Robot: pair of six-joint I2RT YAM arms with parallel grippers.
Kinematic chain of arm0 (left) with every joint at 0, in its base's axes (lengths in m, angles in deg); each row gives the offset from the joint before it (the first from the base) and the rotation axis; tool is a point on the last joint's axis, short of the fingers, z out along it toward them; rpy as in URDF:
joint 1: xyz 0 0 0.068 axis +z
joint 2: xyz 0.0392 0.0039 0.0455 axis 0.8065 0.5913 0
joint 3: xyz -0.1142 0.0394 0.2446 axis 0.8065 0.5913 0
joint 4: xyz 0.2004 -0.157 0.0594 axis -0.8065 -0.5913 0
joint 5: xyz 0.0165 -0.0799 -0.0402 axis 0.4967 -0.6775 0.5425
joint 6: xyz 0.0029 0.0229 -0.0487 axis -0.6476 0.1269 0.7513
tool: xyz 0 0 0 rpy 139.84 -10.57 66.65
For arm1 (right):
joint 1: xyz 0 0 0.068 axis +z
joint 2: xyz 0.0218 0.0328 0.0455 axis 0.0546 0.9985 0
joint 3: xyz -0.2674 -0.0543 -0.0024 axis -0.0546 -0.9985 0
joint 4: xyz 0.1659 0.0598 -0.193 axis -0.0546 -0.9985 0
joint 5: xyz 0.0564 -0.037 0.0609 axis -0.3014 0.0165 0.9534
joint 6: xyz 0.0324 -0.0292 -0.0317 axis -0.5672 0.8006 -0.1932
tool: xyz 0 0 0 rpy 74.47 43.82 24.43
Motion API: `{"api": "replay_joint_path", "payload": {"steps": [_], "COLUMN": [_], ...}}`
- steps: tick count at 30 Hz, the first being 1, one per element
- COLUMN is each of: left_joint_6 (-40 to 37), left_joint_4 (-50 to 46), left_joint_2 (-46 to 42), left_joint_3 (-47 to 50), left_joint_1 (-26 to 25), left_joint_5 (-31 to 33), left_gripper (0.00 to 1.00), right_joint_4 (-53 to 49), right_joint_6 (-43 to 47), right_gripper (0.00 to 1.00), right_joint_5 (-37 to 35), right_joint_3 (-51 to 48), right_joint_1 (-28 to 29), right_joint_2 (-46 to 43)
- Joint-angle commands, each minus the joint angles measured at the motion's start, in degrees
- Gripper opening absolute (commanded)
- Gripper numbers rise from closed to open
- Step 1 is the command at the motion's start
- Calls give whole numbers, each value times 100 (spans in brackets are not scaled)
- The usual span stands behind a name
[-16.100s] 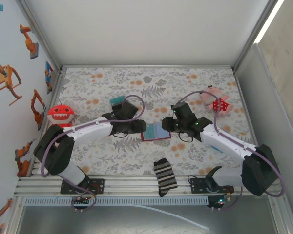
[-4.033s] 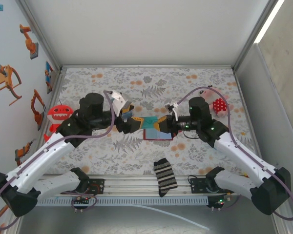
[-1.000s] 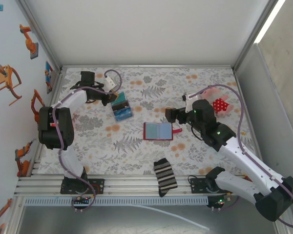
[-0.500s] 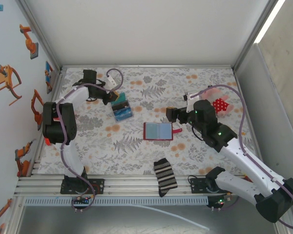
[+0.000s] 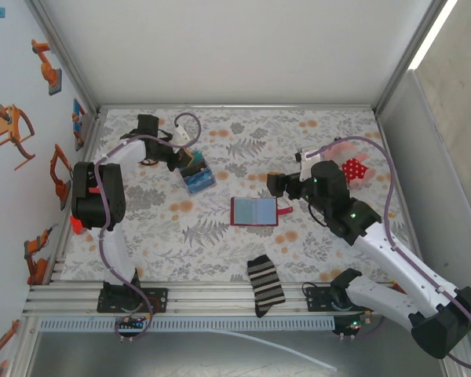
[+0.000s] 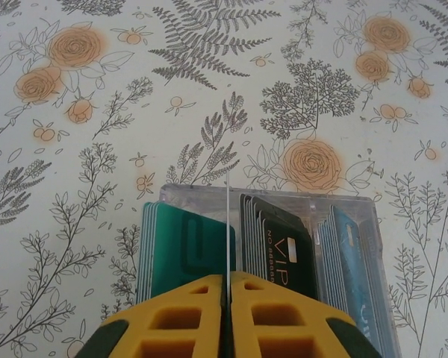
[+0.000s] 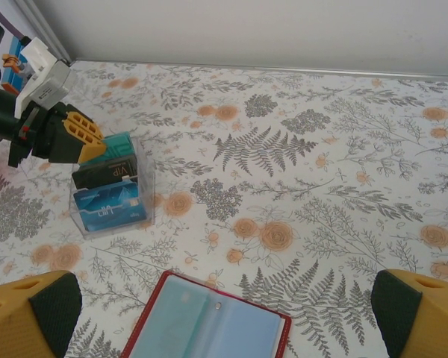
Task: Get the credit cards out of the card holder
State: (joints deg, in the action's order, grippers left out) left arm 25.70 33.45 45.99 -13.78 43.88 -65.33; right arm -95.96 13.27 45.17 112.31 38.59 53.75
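Floral tablecloth (image 5: 251, 133); plain white back wall (image 5: 235, 47); orange stickers (image 5: 14, 133), left wall (image 5: 8, 82); metal frame (image 5: 235, 105).

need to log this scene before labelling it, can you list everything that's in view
card holder: one, dark red with blue-grey pockets, open flat mid-table
clear box: one, transparent, far left of the table
cards: three stacks, teal, black and blue, standing in the clear box; exact count unclear
sock: one, black and pale stripes, near edge, centre
plush toy: one, pink with a red spotted part, far right
red thing: one, mostly hidden behind the left arm
table cover: one, pale floral print
left hand: one, yellow fingers nearly together, over the clear box
right hand: one, open, by the card holder's right end
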Motion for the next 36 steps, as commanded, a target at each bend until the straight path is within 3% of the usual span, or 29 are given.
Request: {"api": "replay_joint_path", "payload": {"steps": [1,5,15,19,22,29,33,34,36], "left_joint_6": [34,114,208,400,709,1662,2485,2692,3154], "left_joint_4": [-45,-83,-47,59,308,1335,1864,2001,2204], "left_joint_2": [-15,-210,-852,-1267,-1677,-3026,-3875,-4079,-4479], "left_joint_3": [-132,-132,114,227,432,1491,2210,2433,2781], "left_joint_1": [-59,-59,-41,-59,-83,-162,-241,-269,-305], "left_joint_5": [-30,104,719,840,985,1453,1734,1872,2166], "left_gripper": [25,34,35,43,52,60,64,67,85], "right_joint_4": [67,-80,-348,-415,-467,-799,-1071,-1117,-1179], "right_joint_6": [-69,-50,-141,-201,-251,-337,-541,-590,-720], "right_gripper": [99,99,99,99,99,99,94,91,86], "right_joint_5": [6,82,-171,-443,-542,-594,-632,-621,-645], "right_joint_3": [37,141,292,318,357,486,593,598,604], "right_joint_1": [35,40,42,40,40,40,48,70,133], "right_joint_2": [47,163,321,330,373,670,1059,1172,1375]}}
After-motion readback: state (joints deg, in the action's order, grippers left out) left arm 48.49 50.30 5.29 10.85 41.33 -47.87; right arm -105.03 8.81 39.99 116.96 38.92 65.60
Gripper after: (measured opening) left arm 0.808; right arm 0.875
